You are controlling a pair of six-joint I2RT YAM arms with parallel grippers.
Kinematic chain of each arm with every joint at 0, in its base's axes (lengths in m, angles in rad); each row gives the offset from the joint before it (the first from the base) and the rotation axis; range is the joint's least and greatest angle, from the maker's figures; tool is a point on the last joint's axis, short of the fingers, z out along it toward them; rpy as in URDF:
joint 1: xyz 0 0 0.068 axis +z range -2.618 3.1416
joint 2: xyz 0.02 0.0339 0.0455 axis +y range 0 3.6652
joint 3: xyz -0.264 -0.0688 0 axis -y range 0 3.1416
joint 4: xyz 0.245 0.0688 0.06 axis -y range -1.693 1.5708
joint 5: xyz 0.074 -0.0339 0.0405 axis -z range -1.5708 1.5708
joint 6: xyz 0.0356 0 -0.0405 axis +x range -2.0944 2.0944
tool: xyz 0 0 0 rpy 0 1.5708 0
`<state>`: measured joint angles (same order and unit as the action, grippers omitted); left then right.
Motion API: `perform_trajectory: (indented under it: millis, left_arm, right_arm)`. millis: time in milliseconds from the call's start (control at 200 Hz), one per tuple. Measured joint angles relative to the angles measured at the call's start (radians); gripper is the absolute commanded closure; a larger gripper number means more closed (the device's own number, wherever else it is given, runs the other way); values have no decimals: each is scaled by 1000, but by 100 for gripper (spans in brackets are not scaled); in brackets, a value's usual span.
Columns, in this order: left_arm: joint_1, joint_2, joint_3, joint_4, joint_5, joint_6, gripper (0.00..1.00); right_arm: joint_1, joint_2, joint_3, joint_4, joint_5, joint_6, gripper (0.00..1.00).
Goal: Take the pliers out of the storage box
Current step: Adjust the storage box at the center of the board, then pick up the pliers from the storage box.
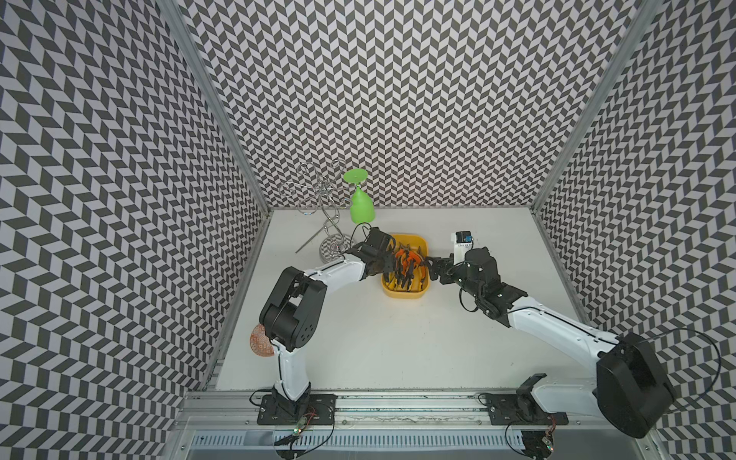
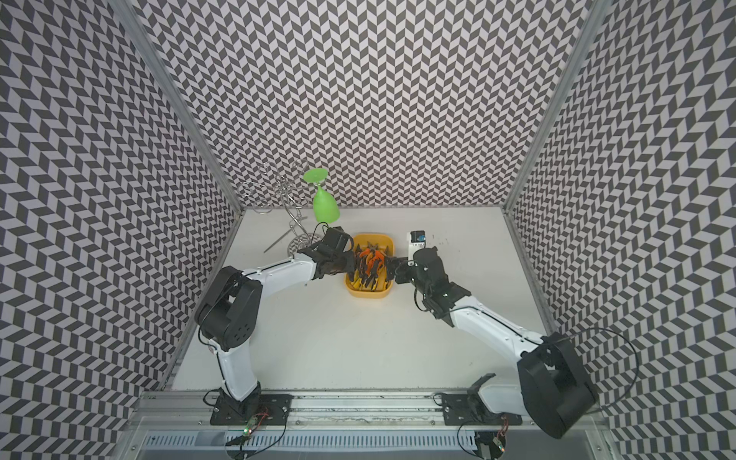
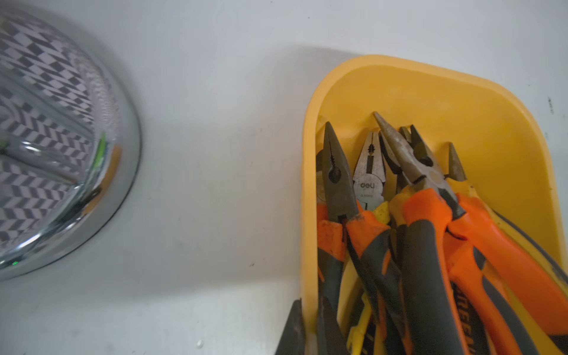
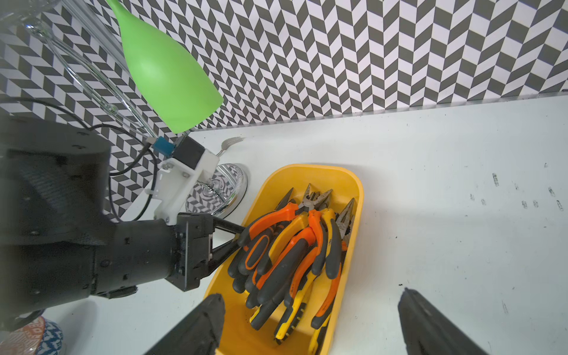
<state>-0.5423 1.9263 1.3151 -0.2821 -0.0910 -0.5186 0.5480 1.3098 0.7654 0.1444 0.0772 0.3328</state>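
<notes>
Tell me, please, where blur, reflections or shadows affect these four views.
Left wrist view: the chrome base is smeared and mirrors a chevron pattern; a shadow lies beside the storage box. Right wrist view: the pliers are sharp, the right gripper blurred at the frame edge. In both top views light is even, but the pliers are too small to separate.

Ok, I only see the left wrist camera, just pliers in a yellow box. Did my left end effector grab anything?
Observer: The left end effector is shut at the storage box wall, beside the pliers; which it pinches, I can't tell.
Operator: Where's my other arm?
Observer: The right end effector is open, at the box's opposite side.
Operator: And that shiny round thing?
Observer: It's the base of a wire rack; a green glass hangs upside down from it.
</notes>
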Motion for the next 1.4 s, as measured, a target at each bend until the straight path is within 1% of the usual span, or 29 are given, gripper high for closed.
perform_trajectory:
  millis: [75, 100, 145, 185, 235, 340, 386, 456, 496, 556, 631, 676, 726, 781, 866, 961, 1021, 1057, 1132, 1212, 1242, 1402]
  left_arm:
    - [-2, 26, 30, 10, 9, -3, 100]
    - [-2, 33, 38, 12, 13, -6, 100]
    - [-2, 41, 48, 13, 18, -8, 97]
    - [-2, 45, 54, 14, 20, -8, 91]
    - [-2, 46, 55, 15, 22, -8, 80]
    - [-2, 43, 47, 35, 29, 2, 63]
    - [-2, 33, 31, 50, 35, 3, 54]
    - [-5, -11, -26, 71, 50, 13, 42]
    - [-5, -46, -61, 77, 58, 23, 38]
    - [-7, -117, -118, 88, 68, 38, 34]
    - [-8, -215, -182, 105, 72, 54, 25]
    - [-8, -281, -224, 121, 73, 71, 20]
    - [-7, -344, -270, 149, 79, 77, 13]
    - [-8, -423, -333, 187, 89, 112, 6]
    - [-8, -528, -441, 259, 110, 146, 2]
    - [-8, -630, -569, 348, 150, 203, 2]
    - [-8, -675, -629, 390, 187, 242, 2]
    - [-8, -695, -655, 411, 214, 272, 2]
    - [-8, -715, -673, 431, 266, 331, 2]
    - [-8, -724, -674, 452, 318, 391, 2]
    - [-8, -726, -673, 458, 338, 410, 2]
    - [-12, -726, -673, 473, 412, 472, 2]
  right_arm:
    - [-3, 0, -2, 13, -1, 5, 7]
    - [-4, 0, -2, 16, -2, 8, 5]
    - [-9, 0, -2, 19, -3, 18, 0]
    - [-16, 0, -2, 20, -6, 27, 1]
    - [-29, 0, -2, 21, -16, 39, 1]
    - [-85, 11, 14, 5, -83, 56, 0]
    - [-109, 32, 43, -18, -119, 52, 5]
    - [-135, 89, 122, -72, -163, 28, 6]
    - [-145, 129, 182, -114, -181, 6, 8]
    - [-146, 187, 270, -177, -206, -33, 11]
    - [-146, 253, 363, -246, -235, -82, 21]
    - [-146, 292, 411, -288, -253, -110, 25]
    - [-146, 340, 468, -343, -275, -134, 34]
    - [-146, 404, 542, -409, -300, -163, 41]
    - [-146, 507, 660, -502, -333, -188, 45]
    - [-146, 603, 760, -587, -362, -206, 53]
    - [-146, 647, 801, -629, -370, -212, 56]
    - [-146, 665, 817, -648, -373, -213, 57]
    - [-146, 696, 842, -680, -382, -217, 57]
    - [-146, 718, 856, -703, -385, -221, 59]
    - [-146, 726, 860, -710, -387, -222, 62]
    - [-150, 749, 875, -726, -394, -228, 63]
